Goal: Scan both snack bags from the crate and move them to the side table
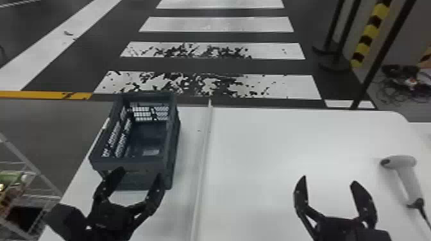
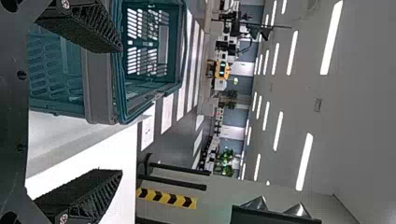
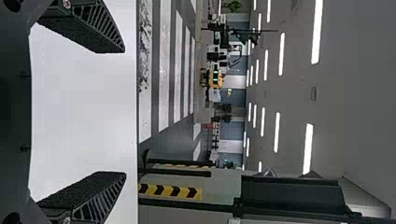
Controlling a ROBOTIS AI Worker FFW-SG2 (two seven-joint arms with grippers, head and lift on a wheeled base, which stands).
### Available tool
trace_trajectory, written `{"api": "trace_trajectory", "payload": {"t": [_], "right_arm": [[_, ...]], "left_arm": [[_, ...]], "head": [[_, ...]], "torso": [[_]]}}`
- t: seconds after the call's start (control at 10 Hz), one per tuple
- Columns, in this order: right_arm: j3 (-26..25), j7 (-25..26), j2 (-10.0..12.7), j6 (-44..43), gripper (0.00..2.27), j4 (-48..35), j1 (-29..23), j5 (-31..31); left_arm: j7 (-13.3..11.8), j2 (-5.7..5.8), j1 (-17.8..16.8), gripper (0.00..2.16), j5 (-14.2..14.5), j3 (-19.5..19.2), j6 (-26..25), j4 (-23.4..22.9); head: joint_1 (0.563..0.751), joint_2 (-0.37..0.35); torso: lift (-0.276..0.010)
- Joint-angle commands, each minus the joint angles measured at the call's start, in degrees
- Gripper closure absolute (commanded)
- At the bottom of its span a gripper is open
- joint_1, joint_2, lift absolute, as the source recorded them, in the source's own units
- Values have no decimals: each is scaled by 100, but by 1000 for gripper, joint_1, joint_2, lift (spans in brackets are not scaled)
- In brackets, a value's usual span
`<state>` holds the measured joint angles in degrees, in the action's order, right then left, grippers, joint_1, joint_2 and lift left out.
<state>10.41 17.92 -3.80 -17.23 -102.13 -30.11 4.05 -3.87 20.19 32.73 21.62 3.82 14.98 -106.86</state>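
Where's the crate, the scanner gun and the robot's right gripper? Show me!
Crate (image 1: 144, 164): head view, on its near rim.
Handheld scanner (image 1: 411, 185): head view, on its handle.
Right gripper (image 1: 329, 179): head view, midway between its fingertips.

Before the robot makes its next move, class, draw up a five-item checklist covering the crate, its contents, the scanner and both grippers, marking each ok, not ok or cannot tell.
1. Crate upright on the table: ok.
2. Snack bags inside the crate: cannot tell; a pale patch marks the visible floor, and the near wall hides the rest.
3. Left gripper open, nothing between its fingers: ok, at the crate's near end.
4. Right gripper open and unloaded: ok.
5. Scanner in the right gripper: not ok; it lies on the table, to that gripper's right.
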Motion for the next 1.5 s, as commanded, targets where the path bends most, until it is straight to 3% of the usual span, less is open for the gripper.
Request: {"api": "trace_trajectory", "payload": {"t": [0.0,0.8,1.4], "right_arm": [[23,1,-7,32,53,9,32,0],[84,1,37,-56,53,-141,-109,131],[93,1,63,-285,53,-141,-162,131]], "left_arm": [[0,-41,5,73,0,-40,0,-10],[0,-59,-3,73,-26,-75,176,-54],[-9,-155,32,73,-35,-84,211,-28]], "head": [[695,66],[695,76],[695,91]], "torso": [[-99],[-99],[-99]]}}
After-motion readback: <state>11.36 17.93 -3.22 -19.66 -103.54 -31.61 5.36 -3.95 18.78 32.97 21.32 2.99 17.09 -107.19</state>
